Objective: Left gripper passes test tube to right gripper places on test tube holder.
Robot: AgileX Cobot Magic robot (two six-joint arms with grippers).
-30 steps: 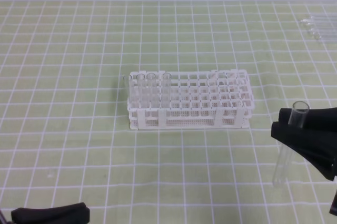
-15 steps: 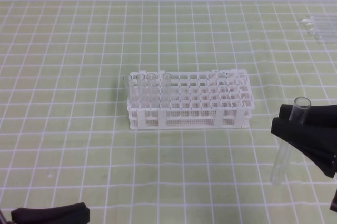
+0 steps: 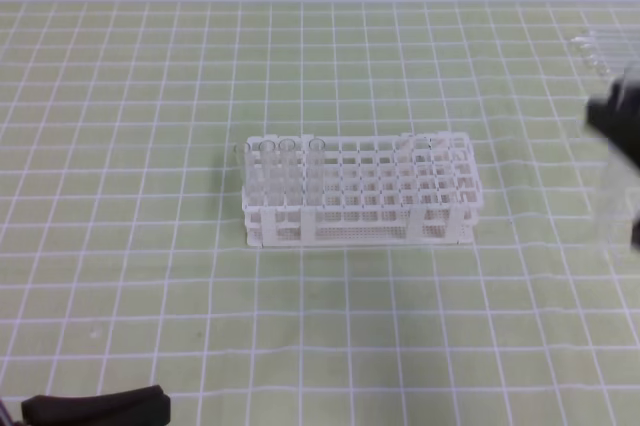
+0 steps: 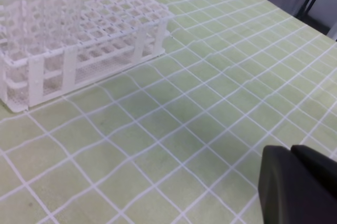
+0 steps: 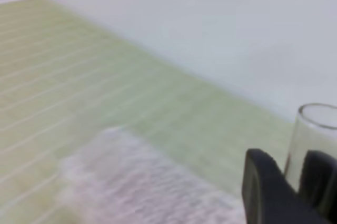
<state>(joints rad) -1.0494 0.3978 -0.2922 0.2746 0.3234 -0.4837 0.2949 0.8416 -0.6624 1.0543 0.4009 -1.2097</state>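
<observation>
The tube [image 5: 310, 140] stands upright between the two black fingers [image 5: 266, 192] of the right gripper [image 5: 295, 187], its open rim rising clear above their tips; the jaws are closed part-way onto the glass and hold it. From above, that gripper [image 3: 622, 126] is a blurred dark shape at the right edge of the mat [image 3: 150, 276], and the tube [image 3: 610, 208] hangs below it as a pale smear, off to the right of the rack [image 3: 358, 196] and apart from it. The rack sits near the middle of the mat with a few clear tubes [image 3: 280, 168] standing in its left end. The left gripper [image 4: 295, 184] rests low at the near left corner, well away from the tube, its fingers pressed together on nothing. More tubes [image 3: 600, 49] lie at the far right corner.
</observation>
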